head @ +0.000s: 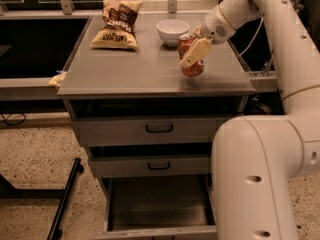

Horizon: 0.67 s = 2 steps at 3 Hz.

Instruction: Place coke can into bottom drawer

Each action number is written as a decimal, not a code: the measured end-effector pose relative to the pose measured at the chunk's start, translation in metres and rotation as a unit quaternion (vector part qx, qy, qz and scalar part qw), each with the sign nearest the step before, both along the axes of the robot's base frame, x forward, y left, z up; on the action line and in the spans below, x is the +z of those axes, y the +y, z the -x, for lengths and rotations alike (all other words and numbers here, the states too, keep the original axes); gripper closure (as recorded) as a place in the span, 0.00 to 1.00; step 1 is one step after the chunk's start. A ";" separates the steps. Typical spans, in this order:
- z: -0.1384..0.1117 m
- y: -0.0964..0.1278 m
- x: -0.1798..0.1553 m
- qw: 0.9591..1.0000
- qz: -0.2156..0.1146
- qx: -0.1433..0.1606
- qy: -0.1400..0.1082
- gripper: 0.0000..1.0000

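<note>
**Q:** What is the gripper [190,59] doing?

**A:** It is reaching over the right middle part of the cabinet top [145,71]. It is closing around the coke can [195,69]. One beige finger [196,52] is lying slantwise across the can's front, and the other is sitting hidden behind the can.

**Q:** How is the can standing?

**A:** It is standing roughly upright between the fingers, with its base at the cabinet top. Whether it is touching the surface or hanging just clear of it cannot be told.

**Q:** What is lying nearest the gripper?

**A:** A white bowl [172,30] is resting just behind it and slightly to its left, close to the can. A chip bag [119,25] is lying further to the left, well apart from the gripper.

**Q:** And below the gripper?

**A:** The top drawer [160,130] and the middle drawer [159,167], each with a black handle, are sitting pushed in. Beneath them the bottom drawer [159,210] is standing pulled out, showing a plain grey inside. It is lying far beneath the gripper and somewhat to its left. The white arm [265,179] is filling the right side, partly covering the drawers' right ends.
</note>
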State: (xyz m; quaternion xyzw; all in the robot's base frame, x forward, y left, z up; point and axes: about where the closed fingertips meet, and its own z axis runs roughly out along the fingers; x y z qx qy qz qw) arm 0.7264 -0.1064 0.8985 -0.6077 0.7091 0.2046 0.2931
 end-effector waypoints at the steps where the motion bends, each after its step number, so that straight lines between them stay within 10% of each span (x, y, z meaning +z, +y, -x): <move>1: 0.028 -0.039 0.022 1.000 -0.007 -0.005 -0.024 0.87; 2: 0.034 -0.038 0.011 1.000 -0.008 -0.005 -0.014 1.00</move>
